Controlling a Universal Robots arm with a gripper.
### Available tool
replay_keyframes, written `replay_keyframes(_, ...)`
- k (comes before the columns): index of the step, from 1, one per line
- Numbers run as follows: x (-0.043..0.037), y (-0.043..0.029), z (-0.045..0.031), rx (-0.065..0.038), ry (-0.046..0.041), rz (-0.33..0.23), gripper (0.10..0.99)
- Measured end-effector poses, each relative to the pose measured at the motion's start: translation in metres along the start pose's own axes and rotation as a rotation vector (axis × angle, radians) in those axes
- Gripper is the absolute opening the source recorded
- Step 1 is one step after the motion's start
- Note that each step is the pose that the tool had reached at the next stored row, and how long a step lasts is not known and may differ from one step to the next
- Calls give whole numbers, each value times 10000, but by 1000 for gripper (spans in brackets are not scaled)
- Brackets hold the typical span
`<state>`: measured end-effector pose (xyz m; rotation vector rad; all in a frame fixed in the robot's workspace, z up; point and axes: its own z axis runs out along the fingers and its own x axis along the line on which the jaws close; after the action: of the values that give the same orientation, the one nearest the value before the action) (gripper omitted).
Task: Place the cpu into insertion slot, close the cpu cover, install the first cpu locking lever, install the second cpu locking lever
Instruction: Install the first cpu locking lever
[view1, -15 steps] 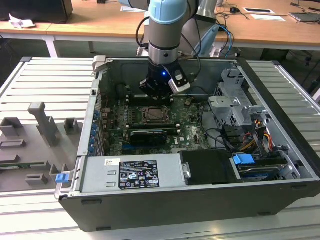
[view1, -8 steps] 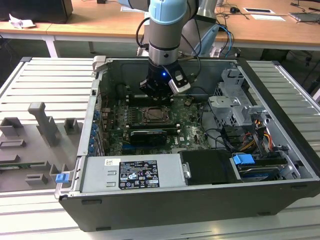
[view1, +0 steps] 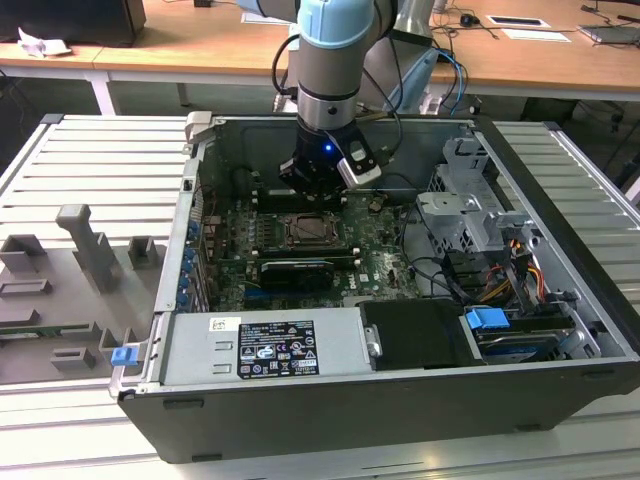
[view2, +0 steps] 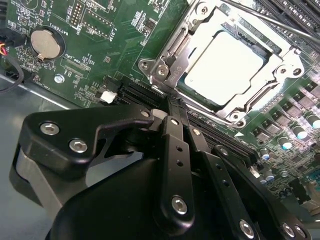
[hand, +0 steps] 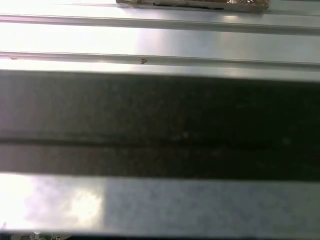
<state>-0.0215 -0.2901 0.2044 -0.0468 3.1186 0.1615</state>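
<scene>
In the exterior view the gripper (view1: 318, 180) hangs low inside the open computer case (view1: 560, 190), just behind the insertion slot (view1: 312, 232) on the green motherboard (view1: 385, 255); the case's back wall stands close behind the arm, the drive cage (view1: 470, 205) rises to the exterior view's right, and the power supply (view1: 265, 345) closes off the near edge — the freest room lies straight up through the open side.

In the second wrist view the gripper (view2: 172, 107) has its black fingers (view2: 173, 130) drawn together with no gap showing between them, and nothing held; their tips sit at the socket's silver edge, touching or all but touching it. The cpu (view2: 222, 67) lies flat in the insertion slot (view2: 165, 60), pale and square; the cpu cover (view2: 270, 82) is down around it, framing the chip through its window. A coin battery (view2: 46, 43) sits well apart on the board.
</scene>
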Motion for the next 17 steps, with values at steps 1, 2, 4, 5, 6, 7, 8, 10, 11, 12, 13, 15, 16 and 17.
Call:
replay_keyframes(1,0,-4,2,5,1,0,106)
replay_keyframes(2,0,-5,3,8,1,1,106)
replay_keyframes(4,0,-13,11,12,2,0,106)
replay_keyframes(5,0,-14,15,11,0,0,106)
replay_keyframes(6,0,-15,25,7,-1,1,106)
replay_keyframes(7,0,-17,31,10,0,1,106)
replay_keyframes(8,-1,-19,40,17,5,-1,106)
replay_keyframes(10,-1,-21,45,-17,5,0,106)
replay_keyframes(11,-2,-19,47,-103,-3,2,106)
replay_keyframes(12,-3,-18,46,-151,-5,3,106)
replay_keyframes(13,-3,-18,42,-171,-8,3,106)
replay_keyframes(15,-5,-13,18,-186,-14,4,106)
replay_keyframes(16,-4,-11,-24,-171,-5,3,106)
replay_keyframes(17,-5,-8,-57,-173,-6,4,106)
